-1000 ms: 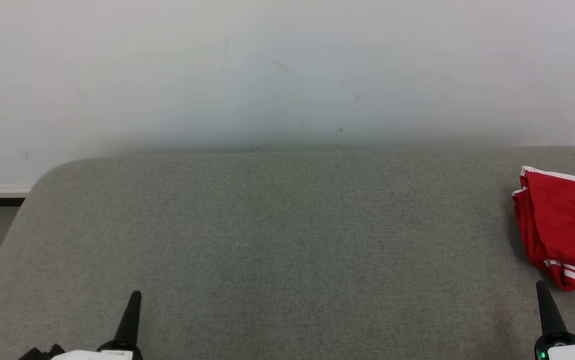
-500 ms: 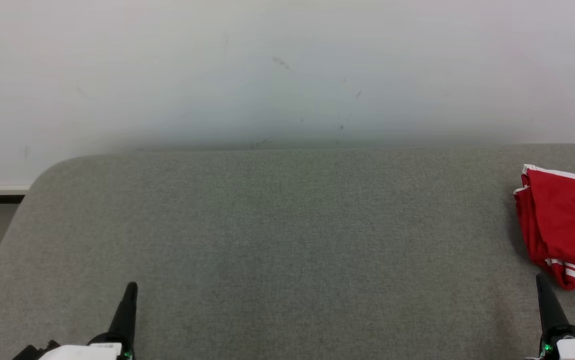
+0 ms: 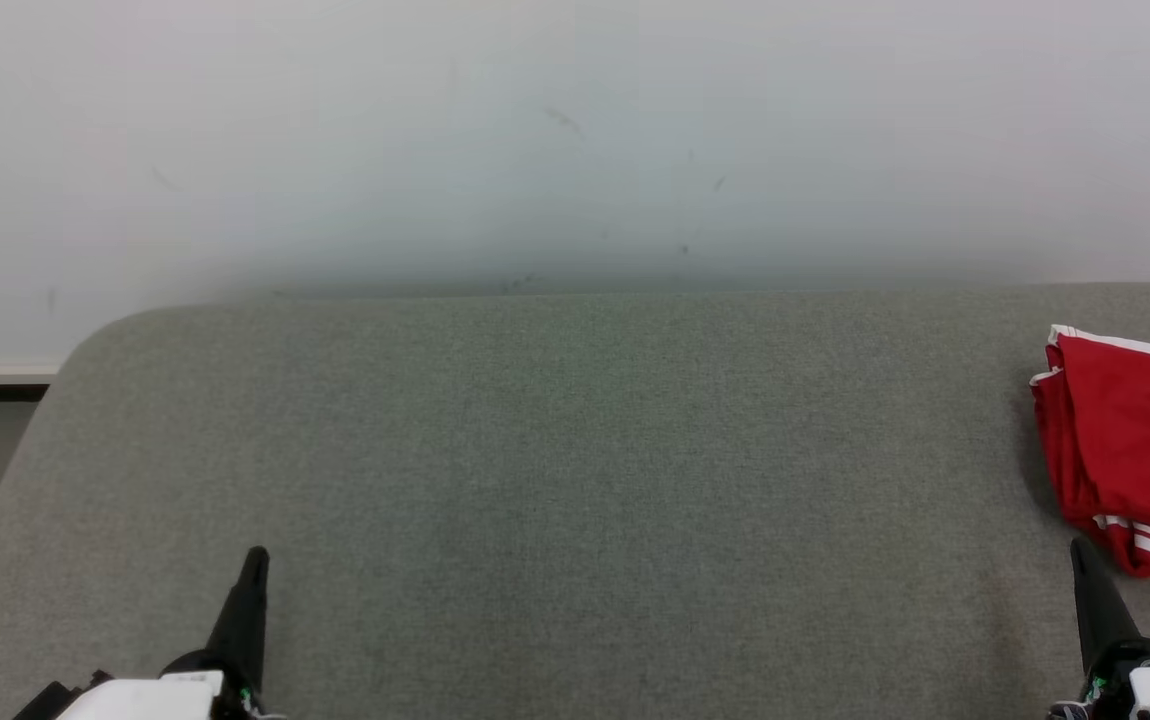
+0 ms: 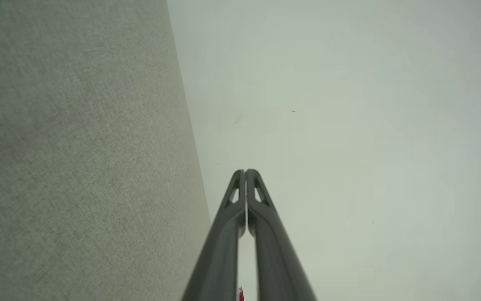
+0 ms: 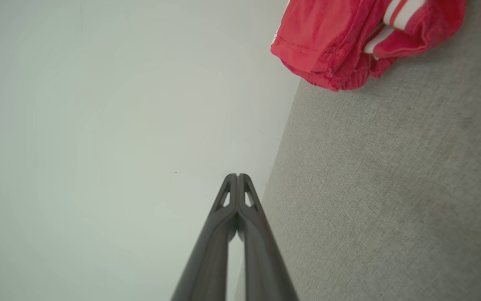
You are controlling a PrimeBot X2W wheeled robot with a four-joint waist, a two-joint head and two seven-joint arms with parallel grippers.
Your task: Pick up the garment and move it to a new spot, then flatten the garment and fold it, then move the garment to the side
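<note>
Empty, fingers closed tight: left gripper (image 3: 255, 555) and right gripper (image 3: 1078, 548). Just ahead-right of right gripper lay red garment (image 3: 1130, 440), near far edge of grey cushion (image 3: 575, 450); cushion ran wide between grippers.

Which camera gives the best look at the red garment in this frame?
The head view: the red garment lies folded on the grey surface, most of its outline visible though cropped at the right. The right wrist view shows one close corner with white stripes; the left wrist view, just a red sliver.
</note>
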